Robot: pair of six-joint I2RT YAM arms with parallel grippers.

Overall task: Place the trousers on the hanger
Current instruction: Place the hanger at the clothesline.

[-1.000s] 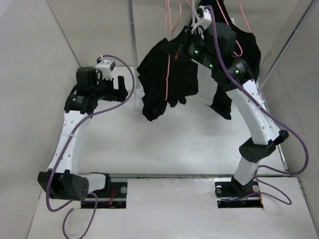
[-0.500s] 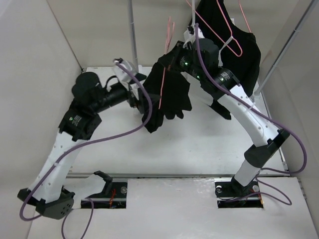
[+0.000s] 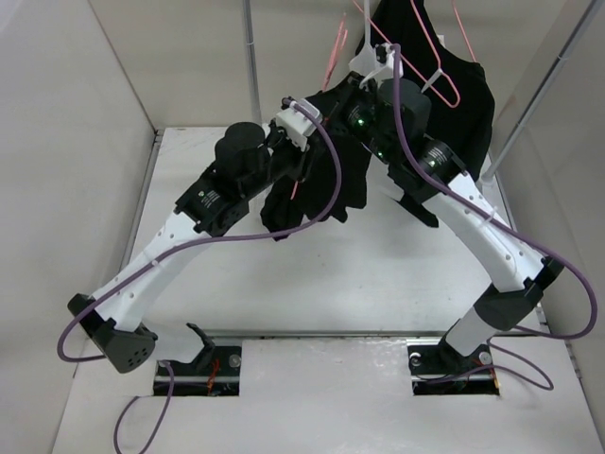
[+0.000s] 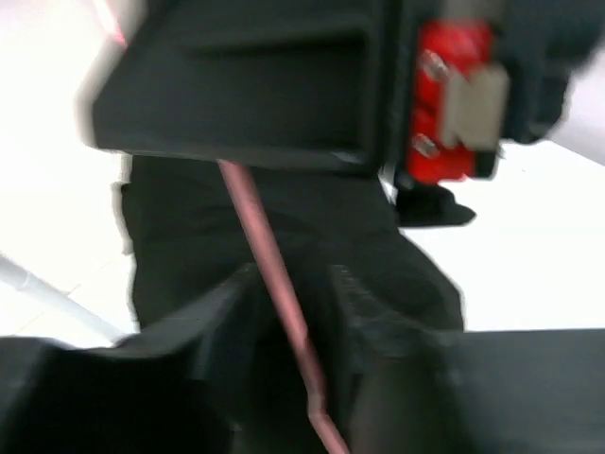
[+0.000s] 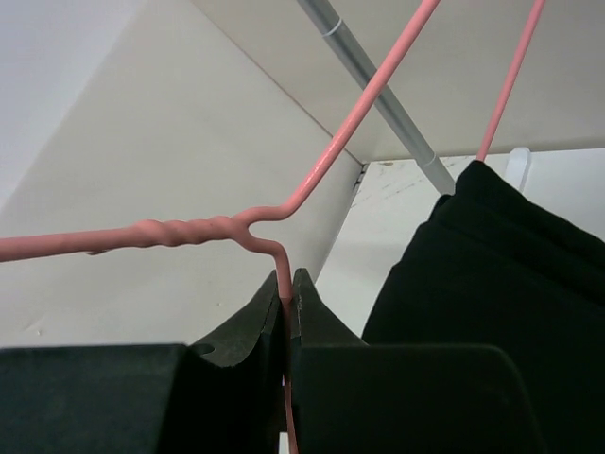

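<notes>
— Where are the trousers now?
— Above the white surface (image 3: 378, 274), towards its back. I see the black trousers (image 3: 352, 194) hanging in the air from the pink wire hanger (image 5: 180, 230).
— Who holds it?
— My right fingers (image 5: 250, 322) are clenched on the wire, just below the twisted neck.
— And the left?
— My left fingers (image 4: 227, 312) stand on both sides of a lower wire, against the black fabric. This view is blurred, so I cannot tell if they pinch.
</notes>
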